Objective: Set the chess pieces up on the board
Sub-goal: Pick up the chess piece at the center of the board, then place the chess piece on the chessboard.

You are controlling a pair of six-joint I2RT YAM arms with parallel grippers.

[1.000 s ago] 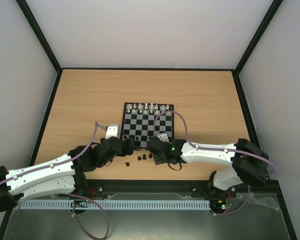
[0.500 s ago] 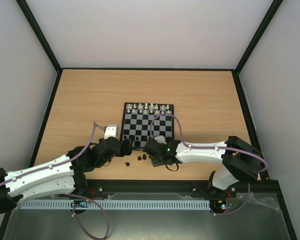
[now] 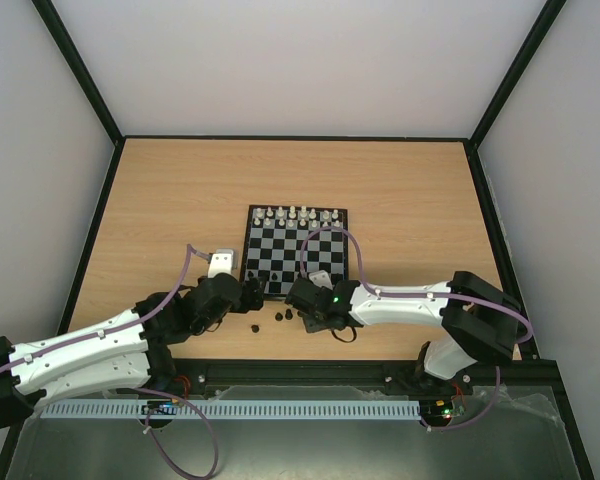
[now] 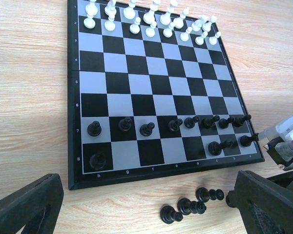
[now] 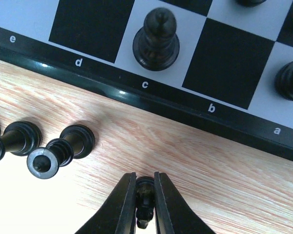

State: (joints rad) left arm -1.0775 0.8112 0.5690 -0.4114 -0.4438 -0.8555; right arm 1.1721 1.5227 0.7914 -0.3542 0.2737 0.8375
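Observation:
The board [image 3: 310,246] lies mid-table, with white pieces [image 3: 296,214] along its far rows. In the left wrist view, black pawns [image 4: 146,129] fill row 7 of the board [image 4: 151,92], and three black pieces stand on row 8, one on h [image 4: 97,161]. Four loose black pieces [image 4: 190,206] stand on the wood just in front of the board. My right gripper [image 5: 144,176] is shut on a small black chess piece [image 5: 145,192] over the wood, near the board's edge [image 5: 185,105] below squares b and c. My left gripper [image 4: 147,195] is open and empty, near the board's near-left corner.
Loose black pieces [image 5: 71,144] stand upright left of my right gripper. A black piece [image 5: 156,41] stands on square c. Both grippers, left [image 3: 255,292] and right [image 3: 302,300], are close together at the board's near edge. Black frame rails border the table.
My right gripper has shifted slightly left, over the wood beside the loose pieces. My left arm has hardly moved.

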